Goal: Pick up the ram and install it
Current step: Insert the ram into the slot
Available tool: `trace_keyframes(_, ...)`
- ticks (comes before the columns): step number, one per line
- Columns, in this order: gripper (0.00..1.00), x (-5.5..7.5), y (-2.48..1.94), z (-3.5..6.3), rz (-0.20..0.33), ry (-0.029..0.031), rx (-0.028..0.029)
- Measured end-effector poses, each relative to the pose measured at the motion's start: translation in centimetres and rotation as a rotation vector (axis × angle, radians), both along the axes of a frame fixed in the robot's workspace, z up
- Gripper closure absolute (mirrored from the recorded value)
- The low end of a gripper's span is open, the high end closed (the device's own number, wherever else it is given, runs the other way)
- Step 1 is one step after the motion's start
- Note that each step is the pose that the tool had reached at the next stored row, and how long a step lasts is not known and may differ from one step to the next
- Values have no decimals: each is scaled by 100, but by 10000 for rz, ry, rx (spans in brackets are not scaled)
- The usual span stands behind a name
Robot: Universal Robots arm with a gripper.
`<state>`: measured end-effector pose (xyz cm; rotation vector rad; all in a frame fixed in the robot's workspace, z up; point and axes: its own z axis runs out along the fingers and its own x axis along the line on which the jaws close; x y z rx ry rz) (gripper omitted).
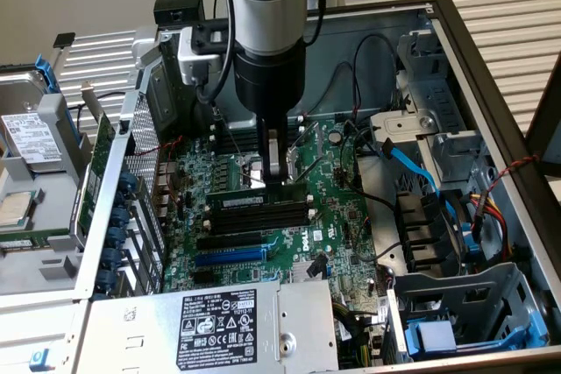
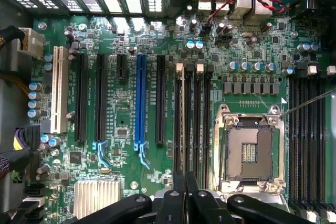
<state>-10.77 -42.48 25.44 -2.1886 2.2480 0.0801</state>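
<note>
- Open computer case (image 1: 491, 85) seen from above; the green motherboard (image 1: 342, 216) lies flat in the middle of the exterior view.
- The robot arm (image 1: 267, 24) drops in from the top centre of the frame, straight down over the board.
- The ram (image 1: 254, 200): a long, narrow green stick standing upright on its long edge, just below centre frame. It carries a row of black chips along its face and a thin pale label strip low on it.
- The ram runs left to right across the frame. It stands at the far edge of a bank of long black memory slots (image 1: 263, 216) and matches them in length. How deeply it sits in a slot cannot be told.
- The gripper (image 1: 279, 177) is closed and its tip meets the ram's top edge, right of the stick's middle. Whether the fingers pinch the edge or only press on it cannot be told.
- In the wrist view the gripper (image 2: 185, 179) shows its black fingers drawn close together above the motherboard (image 2: 252, 35).
- The blue expansion slot (image 1: 230, 256) lies nearer the lower edge of the frame, beyond the black slots and well clear of the ram.
- A silver power supply (image 1: 219, 321) with a black label fills the bottom centre.
</note>
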Motion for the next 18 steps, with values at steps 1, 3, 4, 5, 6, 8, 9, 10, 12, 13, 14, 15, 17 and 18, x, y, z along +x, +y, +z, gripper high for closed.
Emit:
trace_keyframes(1,88,0,0,-7,0,3,2)
trace_keyframes(3,88,1,0,-22,1,6,0)
trace_keyframes(4,88,1,0,-27,1,6,0)
trace_keyframes(5,88,1,0,-31,1,7,-1)
trace_keyframes(6,88,1,-1,-33,1,7,-2)
trace_keyframes(8,88,2,-2,-41,1,7,0)
trace_keyframes(9,88,2,-2,-45,1,7,-1)
trace_keyframes(10,88,2,-3,-48,1,8,-1)
trace_keyframes(12,88,2,-3,-59,0,10,1)
trace_keyframes(13,88,2,-4,-61,1,12,-2)
trace_keyframes(14,88,2,-6,-65,1,13,-1)
trace_keyframes(15,88,2,-8,-67,2,13,-1)
trace_keyframes(17,88,2,-11,-72,1,13,1)
trace_keyframes(18,88,2,-13,-74,1,13,1)
